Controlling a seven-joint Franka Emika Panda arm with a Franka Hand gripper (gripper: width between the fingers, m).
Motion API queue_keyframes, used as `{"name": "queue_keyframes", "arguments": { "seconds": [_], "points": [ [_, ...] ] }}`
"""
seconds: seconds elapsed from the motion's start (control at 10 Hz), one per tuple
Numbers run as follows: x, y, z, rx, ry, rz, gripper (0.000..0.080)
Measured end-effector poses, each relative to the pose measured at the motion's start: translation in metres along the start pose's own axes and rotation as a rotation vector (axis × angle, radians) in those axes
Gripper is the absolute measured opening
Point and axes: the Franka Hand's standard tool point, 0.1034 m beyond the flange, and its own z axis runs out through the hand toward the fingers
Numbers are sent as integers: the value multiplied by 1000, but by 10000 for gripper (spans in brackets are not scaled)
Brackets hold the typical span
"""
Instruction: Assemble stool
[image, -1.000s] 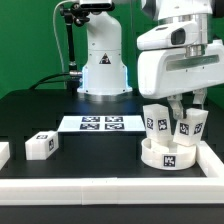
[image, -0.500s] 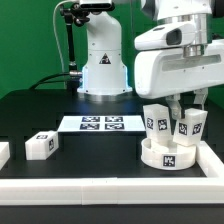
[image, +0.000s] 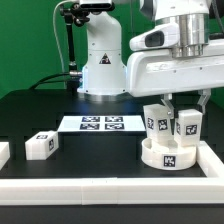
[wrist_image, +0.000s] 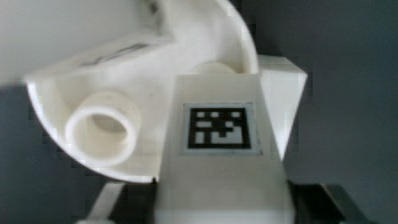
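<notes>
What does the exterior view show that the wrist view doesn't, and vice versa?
Exterior view only: the marker board, a loose leg on the table toward the exterior view's left, and a second leg standing on the seat.
Wrist view only: a close look at an open round socket in the seat, next to the held leg.
Both: the held leg with its square tag, clamped in the gripper, and the white seat it stands on.

Exterior view: low, looking across table (image: 60, 105) toward arm base (image: 103, 62), mid-range. Wrist view: very close (fills frame) on leg (wrist_image: 222, 120) and seat (wrist_image: 89, 85), shared with exterior.
</notes>
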Motion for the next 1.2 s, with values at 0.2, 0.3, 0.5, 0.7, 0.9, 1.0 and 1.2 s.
{"name": "queue_keyframes", "arguments": {
  "seconds": [0.2,0.3,0.5,0.7,0.9,1.0,1.2],
  "points": [
    [0,0,0,-1,0,178,337],
    [0,0,0,-1,0,226,337],
    [-2,-1,1,2,-2,395,337],
    [-2,0,1,9,-4,546,337],
    [-2,0,1,20,-9,709,337],
    [-3,-1,1,26,-12,796,337],
    [-3,-1,1,39,-21,961,337]
  ]
}}
